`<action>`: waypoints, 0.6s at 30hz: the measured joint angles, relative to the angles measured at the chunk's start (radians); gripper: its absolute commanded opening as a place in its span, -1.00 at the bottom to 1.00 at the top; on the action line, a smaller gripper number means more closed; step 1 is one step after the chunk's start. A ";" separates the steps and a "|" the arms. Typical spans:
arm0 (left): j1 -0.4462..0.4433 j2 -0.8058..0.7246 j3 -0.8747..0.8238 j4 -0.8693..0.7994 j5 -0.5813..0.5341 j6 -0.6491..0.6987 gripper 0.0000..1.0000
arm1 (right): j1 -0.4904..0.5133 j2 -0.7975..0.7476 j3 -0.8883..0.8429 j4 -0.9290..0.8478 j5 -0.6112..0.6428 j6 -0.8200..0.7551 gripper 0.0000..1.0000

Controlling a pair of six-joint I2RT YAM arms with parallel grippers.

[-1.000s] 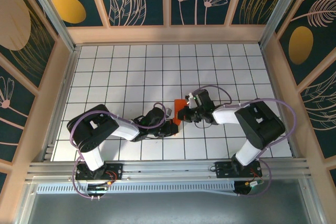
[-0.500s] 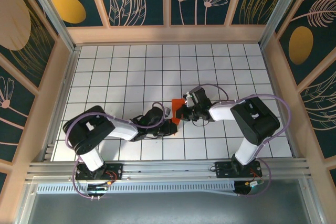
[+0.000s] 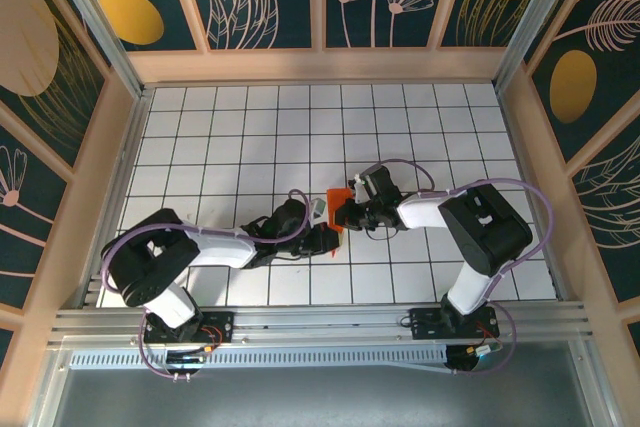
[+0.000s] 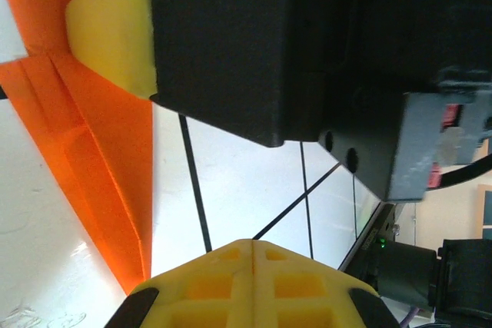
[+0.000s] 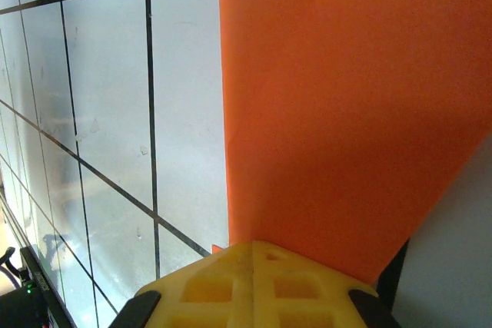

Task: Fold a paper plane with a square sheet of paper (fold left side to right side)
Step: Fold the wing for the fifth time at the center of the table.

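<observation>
The orange paper (image 3: pixel 338 197) is a small creased shape on the floor between the two grippers, mostly covered by them from above. In the left wrist view the orange paper (image 4: pixel 92 151) lies at the left as a narrow pointed piece with fold lines. My left gripper (image 4: pixel 252 245) is shut with nothing between its fingers, just right of that point. My right gripper (image 5: pixel 252 245) is shut too, its tips set against the near end of a broad orange paper (image 5: pixel 346 97) panel. From above, the left gripper (image 3: pixel 326 239) and the right gripper (image 3: pixel 345 213) nearly touch.
The white gridded floor (image 3: pixel 250 127) stretches away behind the grippers. Wooden walls (image 3: pixel 320 65) enclose it on three sides, and a metal rail (image 3: pixel 320 322) runs along the near edge. The right gripper's black body (image 4: pixel 254 44) hangs close over the left gripper.
The left arm's elbow has swung down and to the left while its gripper stayed by the paper. The right gripper has barely moved, and about as much orange shows from above.
</observation>
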 measured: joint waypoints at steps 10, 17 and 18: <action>0.000 0.066 0.000 0.002 0.024 0.000 -1.00 | 0.001 0.002 0.006 -0.010 0.000 0.000 -1.00; 0.000 0.088 0.000 0.010 0.033 0.000 -1.00 | 0.003 0.003 0.015 -0.027 0.004 -0.003 -1.00; 0.000 0.095 0.000 0.010 0.033 0.000 -1.00 | 0.003 0.003 0.016 -0.028 0.005 -0.003 -1.00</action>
